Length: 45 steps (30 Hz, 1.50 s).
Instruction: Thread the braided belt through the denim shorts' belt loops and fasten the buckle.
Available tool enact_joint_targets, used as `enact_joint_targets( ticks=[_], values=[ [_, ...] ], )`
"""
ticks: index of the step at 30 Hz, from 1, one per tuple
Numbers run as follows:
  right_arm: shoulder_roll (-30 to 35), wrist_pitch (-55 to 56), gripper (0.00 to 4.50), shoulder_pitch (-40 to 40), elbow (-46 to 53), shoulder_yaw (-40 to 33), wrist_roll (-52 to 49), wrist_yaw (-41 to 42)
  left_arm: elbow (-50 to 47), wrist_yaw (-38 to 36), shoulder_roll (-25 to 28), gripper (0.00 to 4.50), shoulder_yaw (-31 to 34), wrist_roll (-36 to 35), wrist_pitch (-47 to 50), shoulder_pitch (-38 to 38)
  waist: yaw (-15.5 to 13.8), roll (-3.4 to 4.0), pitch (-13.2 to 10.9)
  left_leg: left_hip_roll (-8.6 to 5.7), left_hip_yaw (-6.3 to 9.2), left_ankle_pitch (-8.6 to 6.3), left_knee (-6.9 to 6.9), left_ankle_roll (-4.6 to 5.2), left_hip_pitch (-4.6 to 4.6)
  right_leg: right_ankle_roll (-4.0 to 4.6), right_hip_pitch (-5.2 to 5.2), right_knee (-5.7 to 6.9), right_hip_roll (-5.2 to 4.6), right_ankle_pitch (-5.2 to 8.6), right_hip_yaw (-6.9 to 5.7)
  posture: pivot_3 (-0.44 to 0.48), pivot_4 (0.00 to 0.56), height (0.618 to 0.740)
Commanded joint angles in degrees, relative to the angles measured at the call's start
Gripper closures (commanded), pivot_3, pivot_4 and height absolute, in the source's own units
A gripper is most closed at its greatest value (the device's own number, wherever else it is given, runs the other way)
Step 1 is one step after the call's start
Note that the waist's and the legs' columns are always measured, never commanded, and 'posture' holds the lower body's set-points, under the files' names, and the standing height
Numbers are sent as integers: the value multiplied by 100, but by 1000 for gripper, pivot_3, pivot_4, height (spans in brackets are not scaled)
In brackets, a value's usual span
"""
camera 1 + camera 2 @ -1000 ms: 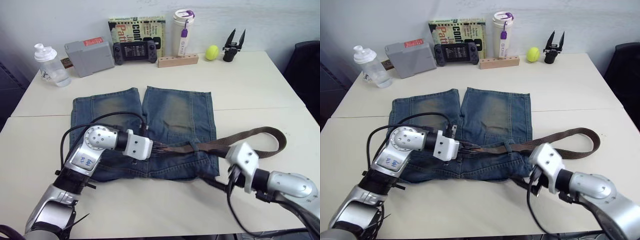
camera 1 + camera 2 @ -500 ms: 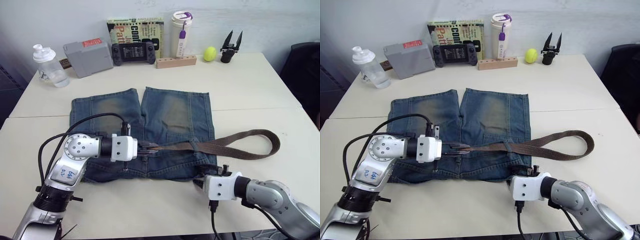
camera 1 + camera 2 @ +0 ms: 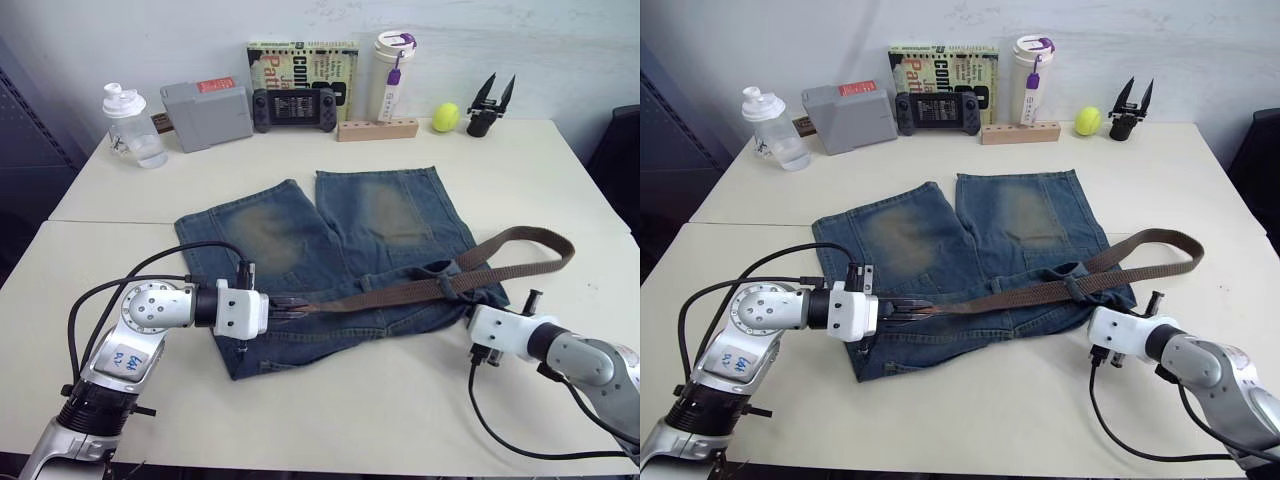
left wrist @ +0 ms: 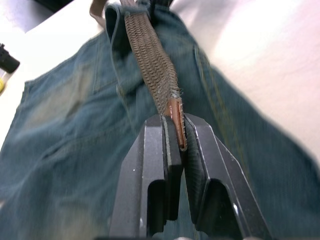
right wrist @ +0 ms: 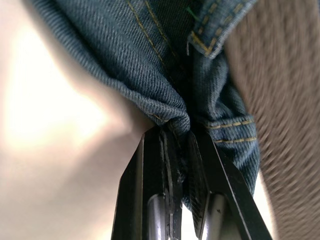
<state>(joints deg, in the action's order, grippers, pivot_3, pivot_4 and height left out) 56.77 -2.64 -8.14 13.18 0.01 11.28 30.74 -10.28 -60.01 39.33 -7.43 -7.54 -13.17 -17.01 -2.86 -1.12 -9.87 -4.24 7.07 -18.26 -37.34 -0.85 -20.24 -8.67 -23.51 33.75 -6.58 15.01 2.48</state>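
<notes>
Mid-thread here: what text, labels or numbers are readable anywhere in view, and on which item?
"64" or similar: blue digits on the left arm, hard to make out.
Book cover: large lettering, partly hidden, unreadable.
Grey box: red label, too small to read.
Tumbler: purple tag, unreadable.

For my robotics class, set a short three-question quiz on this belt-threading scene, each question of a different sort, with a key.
1. True or false: the left gripper is shut on the dark leather tip of the brown braided belt.
2. The right gripper pinches: A) the yellow-green ball B) an edge of the blue denim shorts C) the belt.
3. Fill in: the belt's free end curves in a loop over the cream ___ on the robot's right.

Key: 1 true; 2 B; 3 table.
</notes>
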Motion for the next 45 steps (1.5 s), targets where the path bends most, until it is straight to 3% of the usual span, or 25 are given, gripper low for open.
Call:
enact_joint_targets(
  ticks=[1,6,13,16,17,20,21,25,29,34,36,38,45],
  values=[
    [-43,-113,4461,-282,-285,-148,6,181,37,176,-28,4267,34,204,-458,-50,-9,2,0,1,2,0,2,-1,0,1,0,0,0,1,-2,0,150,716],
    [-403,-782,4461,-393,381,-370,-669,564,132,434,-217,4267,32,331,-883,-119,-18,2,0,1,7,0,0,-1,-1,1,3,-1,0,1,-4,0,150,716],
    [-1192,-3679,1678,-137,1545,-1992,-3549,926,471,952,-327,4267,153,681,-2001,-45,26,28,-17,15,11,-3,10,-10,-2,6,-6,-1,10,3,-6,0,150,716],
    [-1282,-5189,177,235,2030,-2754,-5746,887,474,1124,-347,4267,119,780,-2180,-28,80,43,-25,18,7,-4,7,-9,-3,3,-7,1,5,2,-1,0,150,716],
    [-1286,-5580,70,325,2143,-2896,-6821,735,483,1190,-360,4267,109,829,-2258,-31,90,45,-26,18,6,-4,7,-8,-3,3,-7,1,5,2,-2,0,150,716],
    [-1364,-5843,70,303,2275,-2624,-9431,-315,490,1378,-410,4267,93,948,-2456,-74,128,44,-26,47,11,-4,15,-8,-4,9,-7,0,13,5,-11,0,150,716],
    [-1457,-5637,70,279,2247,-2282,-10187,-1021,504,1449,-425,4267,85,1012,-2514,-96,132,44,-26,57,12,-5,16,-7,-6,12,-7,-2,17,6,-16,0,150,716],
    [-2104,-4572,70,490,2199,-884,-12018,-3359,595,1615,-437,4267,45,1204,-2730,-144,157,43,-26,53,9,-6,13,-6,-10,10,-10,-6,12,5,-14,0,150,716],
    [-3080,-3632,70,962,2027,-168,-12427,-4855,610,1699,-410,4267,-5,1303,-2819,-181,171,45,-27,52,10,-5,13,-8,-8,5,-14,-2,13,2,-6,0,150,716],
    [-3570,-3148,70,1282,1864,33,-12373,-5595,586,1752,-380,4267,-43,1360,-2810,-190,156,48,-28,52,16,-4,20,-10,-13,6,-29,1,16,3,-5,0,150,716],
    [-3611,-3096,301,1292,1853,63,-12279,-5693,567,1764,-376,4267,-45,1372,-2797,-187,157,48,-28,49,17,-3,20,-10,-19,6,-35,1,15,3,-4,0,150,716],
    [-3650,-3059,1004,1290,1857,94,-12217,-5739,550,1773,-376,4267,-51,1376,-2795,-188,163,49,-29,50,17,-4,21,-9,-19,6,-39,0,16,3,0,0,150,716],
    [-3833,-2903,4266,1293,1885,137,-12045,-5772,546,1770,-409,4267,-90,1338,-2772,-205,201,54,-32,59,16,-4,22,-9,-17,8,-43,10,26,4,7,0,150,716]
  ],
)
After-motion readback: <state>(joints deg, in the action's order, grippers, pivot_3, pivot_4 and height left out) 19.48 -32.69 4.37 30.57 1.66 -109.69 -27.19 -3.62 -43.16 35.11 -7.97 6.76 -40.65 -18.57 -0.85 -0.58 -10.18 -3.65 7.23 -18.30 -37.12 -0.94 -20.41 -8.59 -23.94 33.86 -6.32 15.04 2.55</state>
